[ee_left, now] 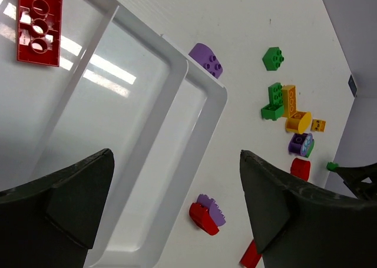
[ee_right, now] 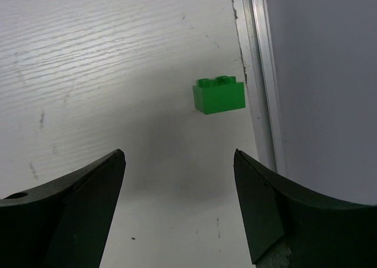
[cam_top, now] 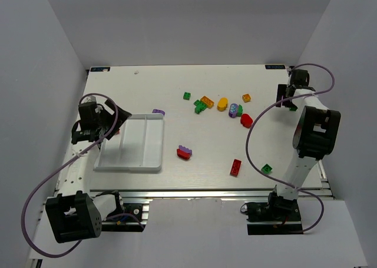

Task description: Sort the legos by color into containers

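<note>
The white tray (cam_top: pixel 141 144) lies at the left, with a flat red brick (ee_left: pixel 39 23) in its left compartment. My left gripper (cam_top: pixel 113 125) is open and empty above the tray (ee_left: pixel 135 103), jaws wide apart (ee_left: pixel 175 156). A purple brick (cam_top: pixel 158 112) lies at the tray's far right corner. A red-and-purple piece (cam_top: pixel 184 152) lies right of the tray. Green (cam_top: pixel 187 95), green-and-orange (cam_top: pixel 203 105), yellow (cam_top: pixel 222 103) and red (cam_top: pixel 246 120) bricks are scattered at the middle back. My right gripper (cam_top: pixel 287 99) is open and empty (ee_right: pixel 178 153), just short of a small green brick (ee_right: pixel 218 95).
A red brick (cam_top: pixel 236 167) and a green brick (cam_top: pixel 267 168) lie front right. The small green brick sits close to the table's right metal rail (ee_right: pixel 259 73). White walls enclose the table. Purple cables loop from both arms.
</note>
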Controlling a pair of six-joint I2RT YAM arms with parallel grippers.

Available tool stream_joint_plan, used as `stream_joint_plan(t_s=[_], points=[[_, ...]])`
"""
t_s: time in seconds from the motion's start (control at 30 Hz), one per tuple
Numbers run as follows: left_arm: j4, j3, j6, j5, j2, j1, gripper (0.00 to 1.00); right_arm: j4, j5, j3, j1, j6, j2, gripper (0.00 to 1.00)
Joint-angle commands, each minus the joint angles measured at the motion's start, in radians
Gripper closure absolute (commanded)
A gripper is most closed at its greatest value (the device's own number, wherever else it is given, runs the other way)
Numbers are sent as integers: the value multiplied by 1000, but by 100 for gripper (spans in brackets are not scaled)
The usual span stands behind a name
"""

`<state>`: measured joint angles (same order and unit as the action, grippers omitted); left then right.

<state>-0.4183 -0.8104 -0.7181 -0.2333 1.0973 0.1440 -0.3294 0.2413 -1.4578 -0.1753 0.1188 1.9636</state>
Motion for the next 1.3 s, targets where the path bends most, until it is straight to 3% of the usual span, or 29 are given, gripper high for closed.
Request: stream_joint_plan(t_s=[0.0, 0.9, 1.13, 1.27], points=[[-4, 11, -15, -12, -33, -17, 4, 41, 18, -67, -26, 1, 32, 21], [36, 34, -53, 9, -10, -70, 2, 32, 0, -230, -58, 19, 218, 20], [35, 30, -53, 9, -11, -70, 2, 36, -5, -227, -59, 19, 233, 23], [38, 24, -55, -3, -20, -72, 3, 32, -22, -223, -64, 19, 235, 32]])
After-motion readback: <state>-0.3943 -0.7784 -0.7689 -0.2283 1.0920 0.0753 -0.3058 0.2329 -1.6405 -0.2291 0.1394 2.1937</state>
